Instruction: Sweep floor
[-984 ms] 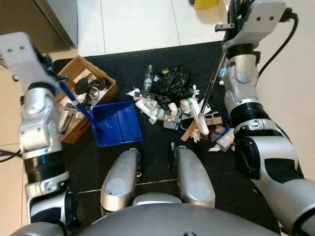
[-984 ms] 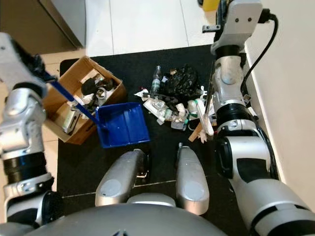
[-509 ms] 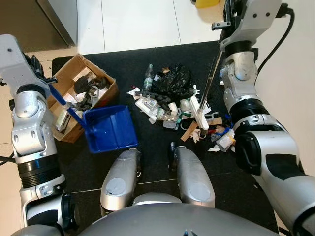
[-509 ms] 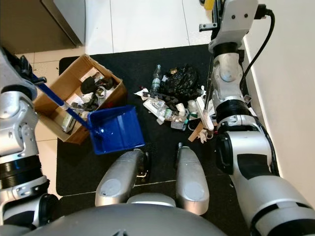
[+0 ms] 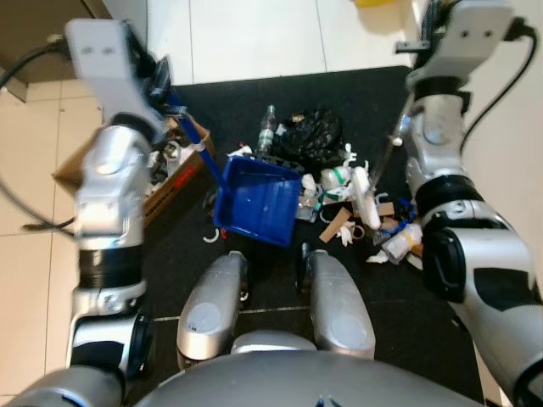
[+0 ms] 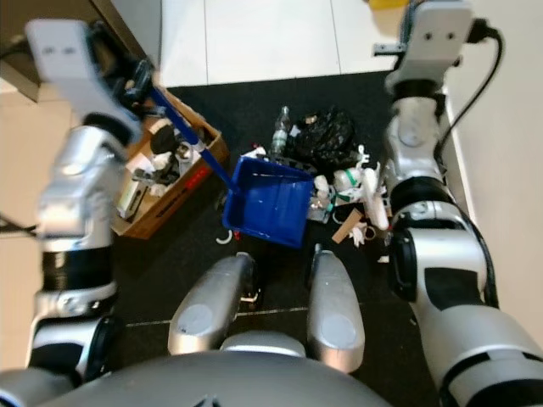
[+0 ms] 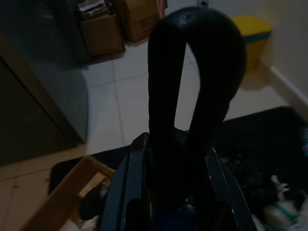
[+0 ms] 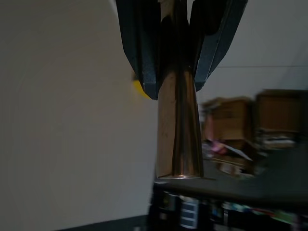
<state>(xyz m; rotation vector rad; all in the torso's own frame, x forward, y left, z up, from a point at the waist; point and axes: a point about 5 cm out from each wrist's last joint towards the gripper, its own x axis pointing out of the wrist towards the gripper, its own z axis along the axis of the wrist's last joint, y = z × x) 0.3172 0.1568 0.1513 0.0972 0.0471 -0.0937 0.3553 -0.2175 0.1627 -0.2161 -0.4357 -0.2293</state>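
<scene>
A blue dustpan [image 5: 257, 200] rests tilted on the black mat [image 5: 254, 97], its open edge against the litter pile [image 5: 327, 182]. Its blue handle [image 5: 195, 140] runs up to my left gripper [image 5: 165, 80], which is shut on it; in the left wrist view the handle's end [image 7: 192, 19] is a dark closed arch. The pile holds a black bag [image 5: 312, 136], a plastic bottle [image 5: 267, 140], wrappers and wood scraps. My right gripper [image 8: 175, 48] is shut on the broom's metal pole [image 5: 389, 157]. The white broom head [image 5: 363, 191] stands at the pile's right side.
A cardboard box [image 5: 174, 170] of rubbish sits left of the dustpan, partly behind my left arm. My two silver feet [image 5: 212, 297] stand just short of the pile. A wall [image 5: 517, 127] runs along the right. A yellow bin [image 5: 377, 2] and white tiles lie beyond the mat.
My left arm has swung the dustpan right, from beside the box to the pile's left edge. The view has shifted slightly. The broom has stayed at the pile's right side.
</scene>
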